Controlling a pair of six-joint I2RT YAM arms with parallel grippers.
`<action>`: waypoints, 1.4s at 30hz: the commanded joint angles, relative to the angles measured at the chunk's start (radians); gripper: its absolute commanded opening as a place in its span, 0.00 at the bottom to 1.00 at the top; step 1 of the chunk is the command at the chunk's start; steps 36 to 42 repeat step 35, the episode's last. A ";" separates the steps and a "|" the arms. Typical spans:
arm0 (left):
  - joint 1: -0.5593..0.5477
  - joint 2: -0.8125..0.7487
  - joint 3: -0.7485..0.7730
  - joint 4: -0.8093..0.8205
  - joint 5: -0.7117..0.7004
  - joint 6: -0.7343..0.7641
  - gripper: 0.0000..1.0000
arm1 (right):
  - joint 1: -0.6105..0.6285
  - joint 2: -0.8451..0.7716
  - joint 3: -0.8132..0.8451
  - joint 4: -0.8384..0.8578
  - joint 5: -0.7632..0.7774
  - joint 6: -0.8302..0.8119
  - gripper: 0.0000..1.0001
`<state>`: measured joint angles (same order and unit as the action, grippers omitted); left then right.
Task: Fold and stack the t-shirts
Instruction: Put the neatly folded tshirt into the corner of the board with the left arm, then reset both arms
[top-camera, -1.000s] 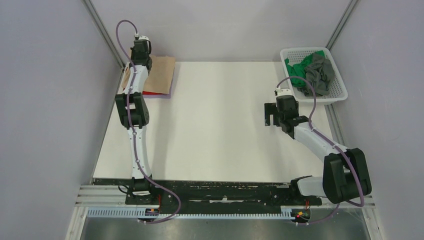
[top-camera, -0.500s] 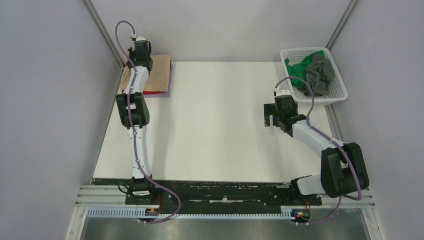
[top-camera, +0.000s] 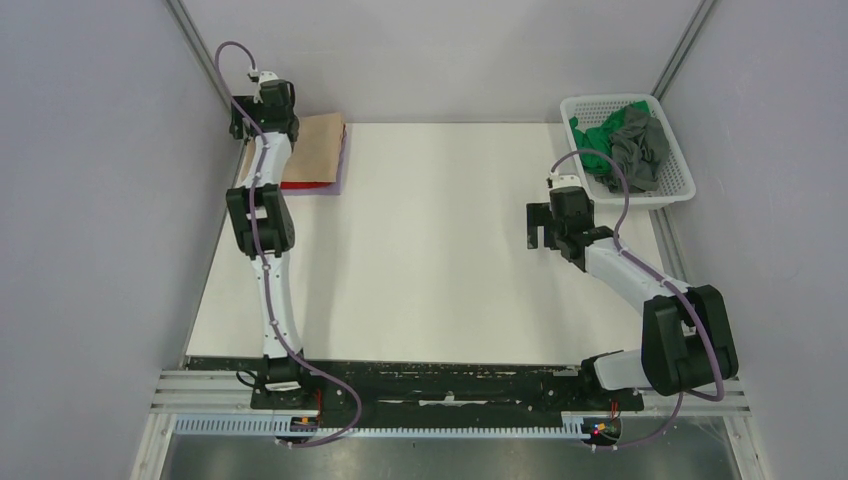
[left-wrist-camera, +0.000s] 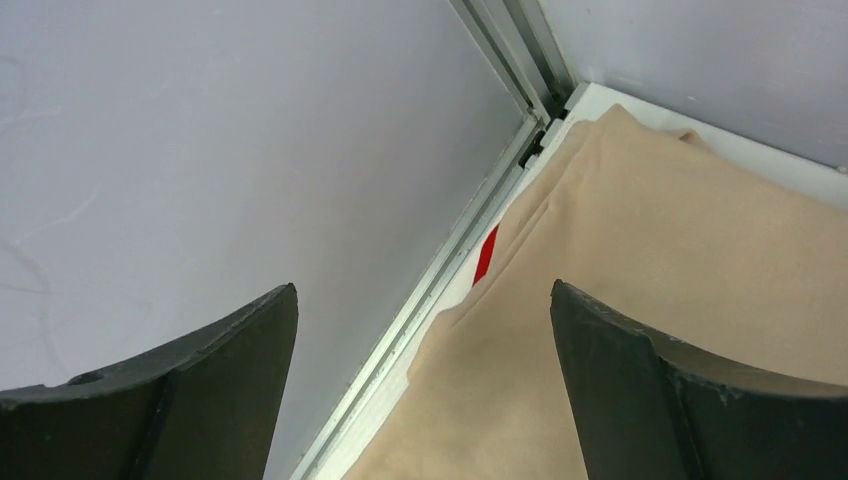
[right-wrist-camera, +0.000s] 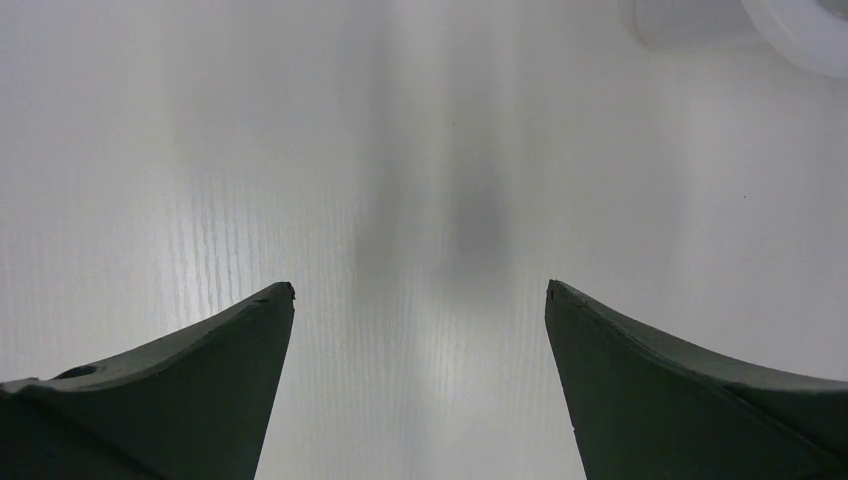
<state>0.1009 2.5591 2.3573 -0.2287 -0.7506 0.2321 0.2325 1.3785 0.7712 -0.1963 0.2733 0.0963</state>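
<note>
Beige cloth filled your left wrist view: the beige t-shirt lay folded in the far-left corner of the table, close against the wall rail. A sliver of the red t-shirt peeked out beneath its edge. The overhead camera gave you what that close view missed: red showing along the near edge of the stack, and the white mesh basket at the far-right corner. The basket held a green t-shirt and a grey t-shirt, crumpled together, the grey lying partly over the green. Your right wrist view showed only white tabletop between its fingers.

The left gripper had its jaws spread wide above the corner of the beige shirt and held nothing. Its fingers were not touching the cloth. The right gripper was likewise spread wide and empty, poised over the table near the basket but apart from it.
</note>
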 joint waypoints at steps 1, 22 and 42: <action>-0.012 -0.185 -0.078 0.053 -0.003 -0.121 1.00 | -0.002 -0.014 0.051 0.036 -0.013 0.025 0.98; -0.386 -1.201 -1.298 0.125 0.458 -0.601 1.00 | -0.002 -0.387 -0.214 0.154 -0.057 0.175 0.98; -0.430 -1.330 -1.460 0.112 0.522 -0.712 1.00 | -0.001 -0.474 -0.291 0.227 -0.016 0.104 0.98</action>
